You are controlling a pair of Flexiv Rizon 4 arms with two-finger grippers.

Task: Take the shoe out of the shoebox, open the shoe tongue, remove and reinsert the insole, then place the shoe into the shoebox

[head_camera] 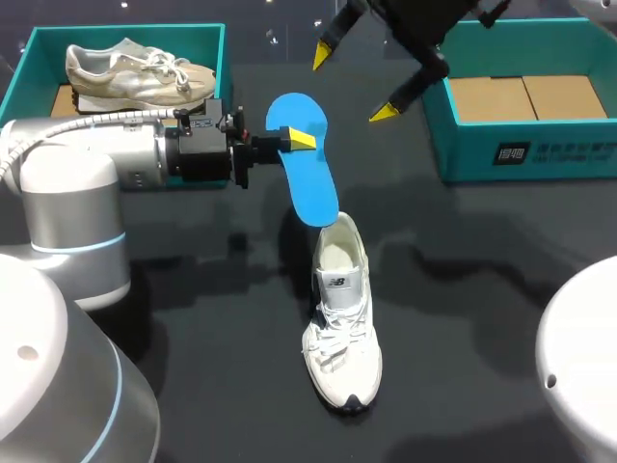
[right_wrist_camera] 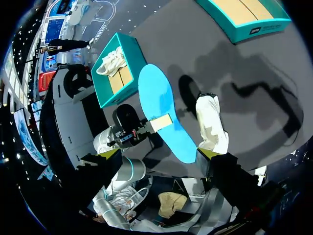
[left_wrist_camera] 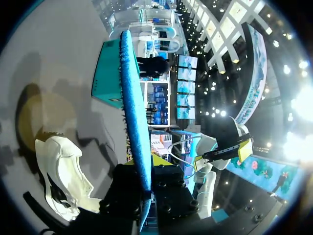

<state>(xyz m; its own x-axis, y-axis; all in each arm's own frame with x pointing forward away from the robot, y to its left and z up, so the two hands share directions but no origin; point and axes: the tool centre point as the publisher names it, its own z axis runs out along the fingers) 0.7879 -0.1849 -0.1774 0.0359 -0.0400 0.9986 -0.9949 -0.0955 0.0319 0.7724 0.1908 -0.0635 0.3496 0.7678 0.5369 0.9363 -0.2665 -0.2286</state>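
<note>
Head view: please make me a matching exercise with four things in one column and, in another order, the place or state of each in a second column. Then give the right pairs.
Things:
1. blue insole
2. white shoe
3. beige shoe
4. right gripper

Places or states:
a. lies inside the teal box at the left
b. stands on the dark table, opening upward
c. held in the left gripper, above the table
d. open, holding nothing

Pairs: 1-c, 2-b, 3-a, 4-d
</note>
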